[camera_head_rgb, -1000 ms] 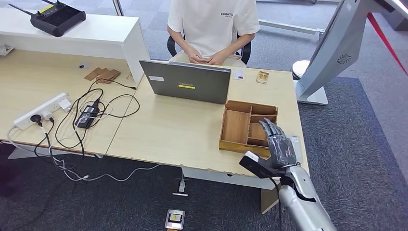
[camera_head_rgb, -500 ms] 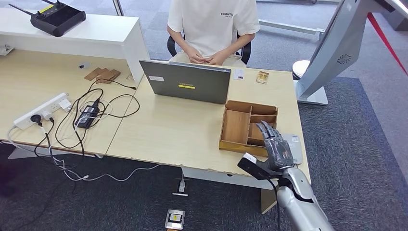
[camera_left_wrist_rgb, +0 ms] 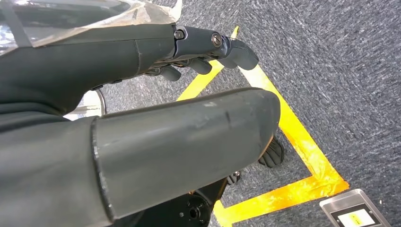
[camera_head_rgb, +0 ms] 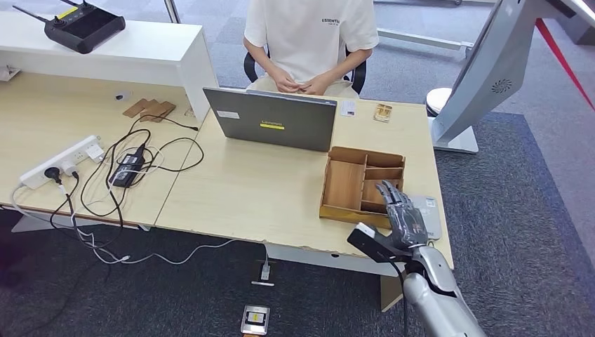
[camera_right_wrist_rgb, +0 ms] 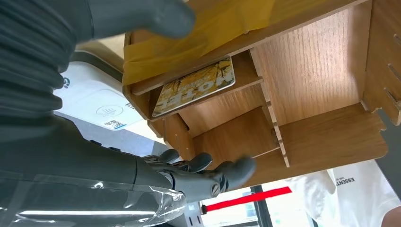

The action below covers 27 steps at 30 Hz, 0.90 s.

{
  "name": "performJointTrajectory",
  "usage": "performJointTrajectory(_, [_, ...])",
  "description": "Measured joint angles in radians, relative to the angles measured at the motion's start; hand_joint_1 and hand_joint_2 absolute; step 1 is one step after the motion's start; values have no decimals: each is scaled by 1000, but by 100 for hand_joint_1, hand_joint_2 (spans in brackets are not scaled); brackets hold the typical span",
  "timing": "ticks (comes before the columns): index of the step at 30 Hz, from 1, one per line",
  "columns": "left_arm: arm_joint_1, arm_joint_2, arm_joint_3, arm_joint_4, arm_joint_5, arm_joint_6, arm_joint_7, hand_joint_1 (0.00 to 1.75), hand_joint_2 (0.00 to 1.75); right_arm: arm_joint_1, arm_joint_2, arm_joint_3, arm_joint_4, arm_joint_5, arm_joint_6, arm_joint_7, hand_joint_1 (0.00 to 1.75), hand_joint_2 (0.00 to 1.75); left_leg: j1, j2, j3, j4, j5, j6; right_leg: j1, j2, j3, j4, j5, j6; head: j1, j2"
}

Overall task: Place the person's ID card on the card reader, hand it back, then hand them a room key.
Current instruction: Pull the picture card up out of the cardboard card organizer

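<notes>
My right hand (camera_head_rgb: pixel 403 215) hovers with fingers apart over the front right corner of the wooden compartment box (camera_head_rgb: pixel 347 184), holding nothing. The grey card reader (camera_head_rgb: pixel 432 215) lies on the table just right of the box. In the right wrist view a yellow patterned card (camera_right_wrist_rgb: pixel 195 87) lies in a small compartment of the box (camera_right_wrist_rgb: pixel 326 71), beyond my fingers (camera_right_wrist_rgb: pixel 208 174), with the reader (camera_right_wrist_rgb: pixel 94 106) beside it. A white card (camera_head_rgb: pixel 348 107) and a yellowish card (camera_head_rgb: pixel 382 112) lie at the table's far edge near the seated person (camera_head_rgb: pixel 309 35). My left hand (camera_left_wrist_rgb: pixel 203 47) hangs empty above the floor.
A grey laptop (camera_head_rgb: pixel 273 119) stands open, its back to me, left of the box. A power strip (camera_head_rgb: pixel 62 161) and tangled cables (camera_head_rgb: pixel 133 165) cover the left table. A white kiosk base (camera_head_rgb: pixel 456 133) stands off the table's right end.
My right hand has moved down a little over the box's front right corner, uncovering more of the card reader. The person has not moved.
</notes>
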Motion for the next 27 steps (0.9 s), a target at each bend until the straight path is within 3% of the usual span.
performJointTrajectory(27, [1, 1, 2, 0, 14, 6, 2, 0, 0, -8, 2, 0, 8, -25, 10, 12, 175, 175, 0, 0, 0, 0, 0, 0, 0, 0, 0, 0, 0, 0, 0, 0])
